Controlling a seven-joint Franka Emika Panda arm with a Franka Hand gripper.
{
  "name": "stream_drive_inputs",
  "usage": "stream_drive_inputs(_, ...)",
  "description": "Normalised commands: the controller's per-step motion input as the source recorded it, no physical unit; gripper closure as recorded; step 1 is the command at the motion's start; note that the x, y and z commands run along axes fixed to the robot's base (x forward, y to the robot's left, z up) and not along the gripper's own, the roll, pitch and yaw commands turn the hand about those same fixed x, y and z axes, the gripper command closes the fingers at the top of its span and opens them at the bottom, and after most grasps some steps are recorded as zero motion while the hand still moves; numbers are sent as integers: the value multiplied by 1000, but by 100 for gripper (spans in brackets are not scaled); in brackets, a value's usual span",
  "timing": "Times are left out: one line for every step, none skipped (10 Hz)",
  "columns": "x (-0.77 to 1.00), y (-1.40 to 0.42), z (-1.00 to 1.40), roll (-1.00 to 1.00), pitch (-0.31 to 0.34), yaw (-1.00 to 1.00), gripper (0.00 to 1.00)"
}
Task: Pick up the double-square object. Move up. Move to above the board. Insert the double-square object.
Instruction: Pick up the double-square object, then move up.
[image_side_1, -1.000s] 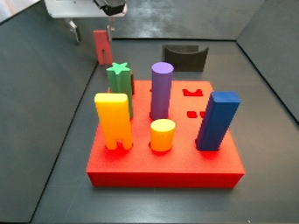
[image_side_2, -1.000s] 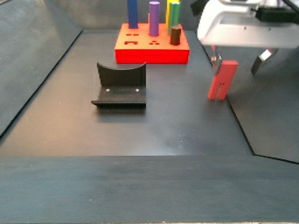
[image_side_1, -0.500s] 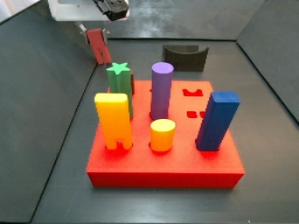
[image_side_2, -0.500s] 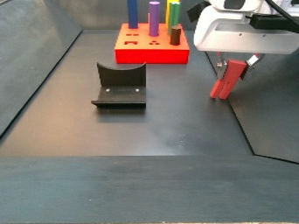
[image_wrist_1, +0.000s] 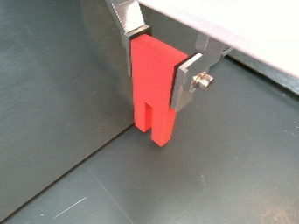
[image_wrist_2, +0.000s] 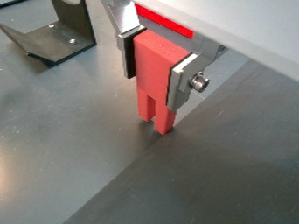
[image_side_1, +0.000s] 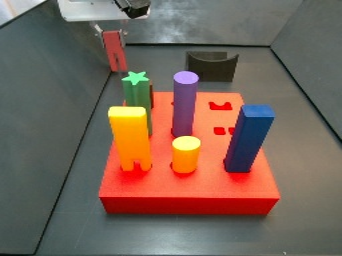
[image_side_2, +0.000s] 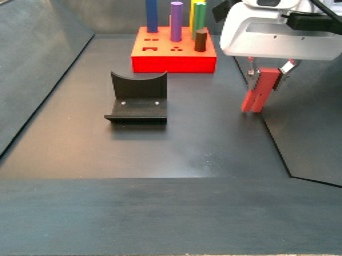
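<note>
Tool (image_wrist_2: 156, 68) pinches the prism (image_wrist_2: 156, 77) near its top, plates on both sides. Prism tilted in side view (image_side_2: 261, 88), well apart from board (image_side_2: 173, 55).

The two-finger gripper (image_wrist_2: 156, 68) has flat silver metal plate fingers (image_wrist_1: 187, 80) with dark pads; a round silver screw (image_wrist_2: 200, 84) sits on one plate; its boxy white housing (image_side_2: 278, 32) carries black cables (image_side_2: 325, 9).

Light: you are getting even, soft overhead lighting in all views.
Glare: pale sheen is spreading across the dark grey matte floor (image_side_2: 201, 150).
Gripper: the silver two-finger gripper (image_wrist_2: 156, 63) is showing sharp, close above that floor.
Shadows: faint.
</note>
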Motion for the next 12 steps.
stream_drive_inputs(0,0,0,0,0,0,100)
stream_drive_inputs(0,0,0,0,0,0,100)
stream_drive_inputs(0,0,0,0,0,0,100)
stream_drive_inputs(0,0,0,0,0,0,100)
stream_drive_inputs(0,0,0,0,0,0,100)
stream_drive_inputs(0,0,833,0,0,0,100)
stream_drive_inputs(-21,19,798,4,17,2,100)
stream_drive_inputs(-31,24,718,18,32,-4,100)
stream_drive_inputs(-32,24,585,46,42,-12,100)
stream_drive_inputs(-35,23,476,68,48,-16,100)
stream_drive_inputs(-37,24,404,82,52,-16,100)
stream_drive_inputs(-39,22,267,104,60,-11,100)
